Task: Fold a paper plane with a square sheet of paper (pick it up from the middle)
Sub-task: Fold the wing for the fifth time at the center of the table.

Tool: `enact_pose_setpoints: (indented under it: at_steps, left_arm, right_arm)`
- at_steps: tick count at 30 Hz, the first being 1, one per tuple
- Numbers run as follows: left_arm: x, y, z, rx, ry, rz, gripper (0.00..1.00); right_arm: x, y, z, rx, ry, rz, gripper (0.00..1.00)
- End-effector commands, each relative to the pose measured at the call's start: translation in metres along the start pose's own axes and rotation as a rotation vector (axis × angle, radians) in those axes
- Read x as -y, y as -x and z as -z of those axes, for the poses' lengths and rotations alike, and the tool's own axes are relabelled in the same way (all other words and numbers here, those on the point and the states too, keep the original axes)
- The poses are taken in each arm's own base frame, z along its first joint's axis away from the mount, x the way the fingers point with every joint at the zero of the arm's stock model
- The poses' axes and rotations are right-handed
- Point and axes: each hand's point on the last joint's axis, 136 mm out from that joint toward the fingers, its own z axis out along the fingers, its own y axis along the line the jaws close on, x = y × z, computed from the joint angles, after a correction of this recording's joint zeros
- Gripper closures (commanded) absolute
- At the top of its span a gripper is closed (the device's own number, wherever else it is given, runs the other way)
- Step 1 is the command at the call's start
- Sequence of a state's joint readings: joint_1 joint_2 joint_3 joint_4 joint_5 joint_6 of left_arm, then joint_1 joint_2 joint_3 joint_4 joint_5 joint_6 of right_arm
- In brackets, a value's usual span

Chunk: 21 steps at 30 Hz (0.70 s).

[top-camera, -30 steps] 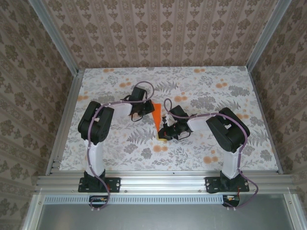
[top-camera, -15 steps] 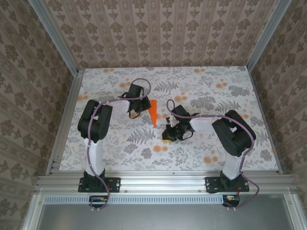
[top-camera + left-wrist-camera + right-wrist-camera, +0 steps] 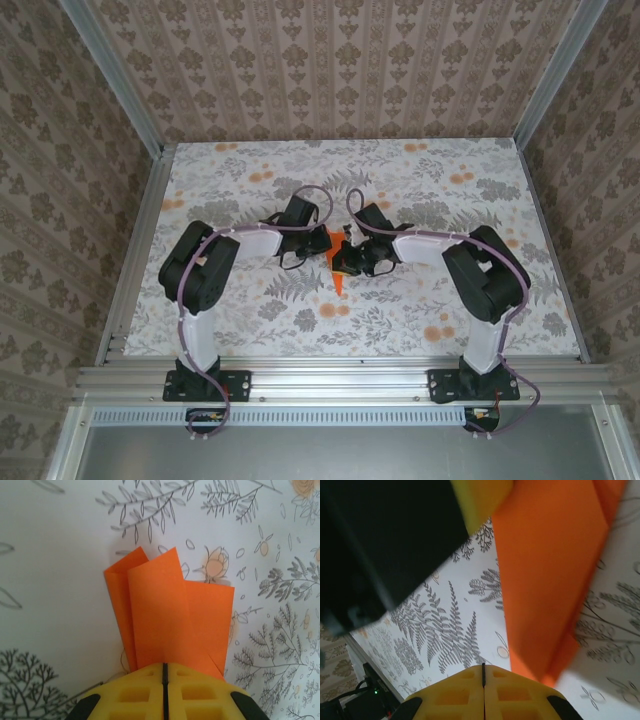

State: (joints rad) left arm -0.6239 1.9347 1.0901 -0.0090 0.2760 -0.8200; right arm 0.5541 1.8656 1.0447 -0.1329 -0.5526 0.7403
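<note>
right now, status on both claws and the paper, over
Left claw shut on the paper plane, folded layers fanning out. Right claw shut at its edge, grip unclear. Claws crowd each other over the table middle.

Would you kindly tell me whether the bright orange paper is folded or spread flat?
Folded: the bright orange paper shows several overlapping layers with creases, fanning out from the shut left gripper that pinches it.
</note>
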Motion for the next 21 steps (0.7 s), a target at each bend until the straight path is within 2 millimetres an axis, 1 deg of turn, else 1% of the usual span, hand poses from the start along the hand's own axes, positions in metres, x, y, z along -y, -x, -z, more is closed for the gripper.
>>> enact_pose_setpoints:
  at_steps: [1, 4, 7, 13, 17, 21]
  left_arm:
    - [-0.008, -0.006, 0.005, -0.007, 0.039, 0.048, 0.91]
    - [-0.006, -0.004, 0.006, -0.003, 0.036, 0.045, 0.91]
    - [-0.003, 0.001, 0.007, 0.001, 0.035, 0.032, 0.9]
    - [0.002, 0.026, 0.013, 0.043, 0.031, 0.002, 0.83]
    - [-0.004, 0.047, 0.013, 0.073, 0.031, 0.003, 0.78]
    - [-0.014, 0.061, 0.008, 0.079, 0.037, 0.007, 0.76]
  right_arm:
    - [0.003, 0.002, -0.01, -0.011, -0.012, -0.015, 0.93]
    - [0.017, 0.0, -0.016, -0.017, -0.054, -0.027, 0.94]
    - [0.038, -0.007, -0.022, -0.036, -0.087, -0.068, 0.95]
    - [0.072, -0.037, -0.03, -0.108, -0.135, -0.137, 0.96]
    - [0.091, -0.058, -0.032, -0.156, -0.166, -0.173, 0.96]
    - [0.103, -0.07, -0.033, -0.178, -0.183, -0.194, 0.96]
